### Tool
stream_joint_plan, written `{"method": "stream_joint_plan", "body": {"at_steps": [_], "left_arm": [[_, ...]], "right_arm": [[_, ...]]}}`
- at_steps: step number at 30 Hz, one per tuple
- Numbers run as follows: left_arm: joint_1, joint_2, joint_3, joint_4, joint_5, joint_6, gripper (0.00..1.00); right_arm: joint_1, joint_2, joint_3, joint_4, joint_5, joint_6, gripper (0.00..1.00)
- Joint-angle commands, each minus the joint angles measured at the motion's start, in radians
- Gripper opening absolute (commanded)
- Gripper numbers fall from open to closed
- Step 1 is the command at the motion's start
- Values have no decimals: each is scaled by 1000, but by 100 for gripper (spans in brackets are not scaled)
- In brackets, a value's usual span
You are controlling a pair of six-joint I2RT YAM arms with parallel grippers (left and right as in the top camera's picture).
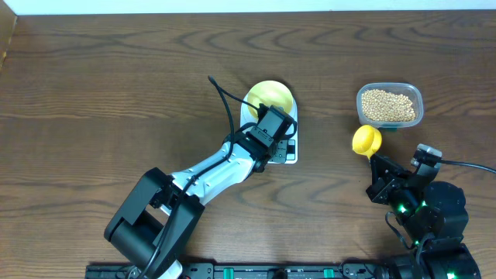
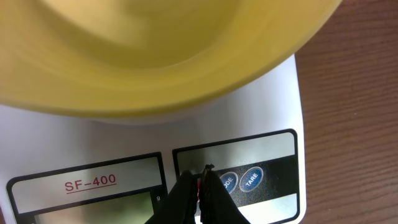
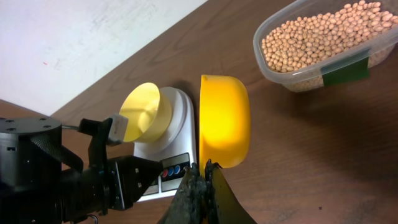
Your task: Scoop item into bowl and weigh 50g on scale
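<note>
The pale-yellow bowl (image 1: 270, 96) stands empty on the white scale (image 1: 290, 157) at mid-table. It also shows in the left wrist view (image 2: 155, 56) and the right wrist view (image 3: 146, 112). My left gripper (image 1: 277, 139) is shut, with its tips (image 2: 200, 180) over the scale's (image 2: 267, 112) button panel, at the red button left of the blue MODE and TARE buttons. The beans (image 1: 389, 106) fill a clear tub (image 3: 273, 65). My right gripper (image 1: 381, 169) is shut on the handle of a bright yellow measuring spoon (image 1: 366, 140), whose empty cup (image 3: 224, 121) is held just short of the tub.
The left arm (image 3: 56, 174) stretches from the front left to the scale (image 3: 177, 118). The tub (image 1: 416, 99) stands at the back right, close to the spoon. A white wall borders the table's far edge (image 1: 232, 11).
</note>
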Motion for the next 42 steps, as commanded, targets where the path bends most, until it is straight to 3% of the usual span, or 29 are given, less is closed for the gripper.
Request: {"method": "stream_joint_plan", "body": {"at_steps": [1,42], "left_arm": [[0,12,-3,2,-16,-6,7],[-1,73,-25,16,-5,-58,7]], "right_arm": [[-5,-4,25,0,14,-6,1],[-5,-4,25,0,14,-6,1]]}}
